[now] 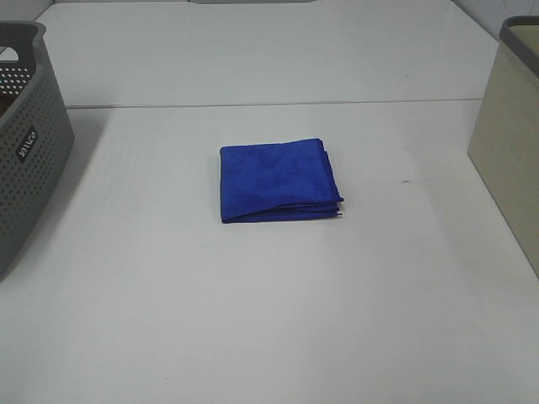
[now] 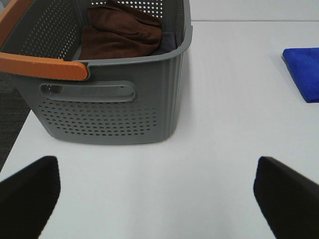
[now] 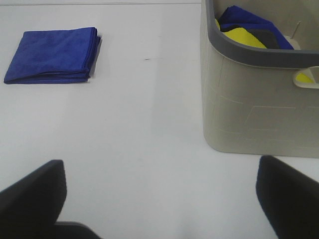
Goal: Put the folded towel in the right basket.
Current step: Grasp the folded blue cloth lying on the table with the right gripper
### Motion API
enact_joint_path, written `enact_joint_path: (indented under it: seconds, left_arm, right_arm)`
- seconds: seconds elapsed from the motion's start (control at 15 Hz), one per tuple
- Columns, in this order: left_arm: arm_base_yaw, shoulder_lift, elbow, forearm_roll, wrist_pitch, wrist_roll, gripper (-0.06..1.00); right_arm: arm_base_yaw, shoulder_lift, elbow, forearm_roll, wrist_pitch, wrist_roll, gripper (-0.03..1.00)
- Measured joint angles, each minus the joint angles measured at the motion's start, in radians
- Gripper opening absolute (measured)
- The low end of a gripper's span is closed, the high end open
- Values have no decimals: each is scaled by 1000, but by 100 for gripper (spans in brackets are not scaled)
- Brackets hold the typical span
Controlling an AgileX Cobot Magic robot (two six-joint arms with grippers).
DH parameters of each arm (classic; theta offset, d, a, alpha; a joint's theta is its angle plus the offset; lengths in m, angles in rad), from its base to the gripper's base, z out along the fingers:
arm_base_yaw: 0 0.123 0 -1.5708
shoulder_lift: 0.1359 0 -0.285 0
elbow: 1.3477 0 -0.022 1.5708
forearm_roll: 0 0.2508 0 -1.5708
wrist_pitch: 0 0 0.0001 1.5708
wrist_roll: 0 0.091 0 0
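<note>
folded blue towel (image 1: 278, 181) lying flat at the middle of the white table (image 1: 253, 320), well apart from the beige basket (image 1: 508, 160) at right and the grey perforated basket (image 1: 29, 160) at left, left gripper (image 2: 157, 186) and right gripper (image 3: 159, 186) both empty, fingers spread wide apart

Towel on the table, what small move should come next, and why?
Probably reach the right gripper toward the towel. The towel lies folded and flat with nothing gripping it. That gripper is open and empty, and the right basket stands on its side of the scene, so it looks best placed to pick up and carry.
</note>
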Motion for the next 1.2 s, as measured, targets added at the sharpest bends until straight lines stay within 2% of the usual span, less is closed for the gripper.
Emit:
enact_joint_path:
  seconds: [1.2]
  left_arm:
    - [0, 0, 0, 0, 0, 0, 98]
  right_arm:
    - [11, 0, 0, 4, 0, 0, 98]
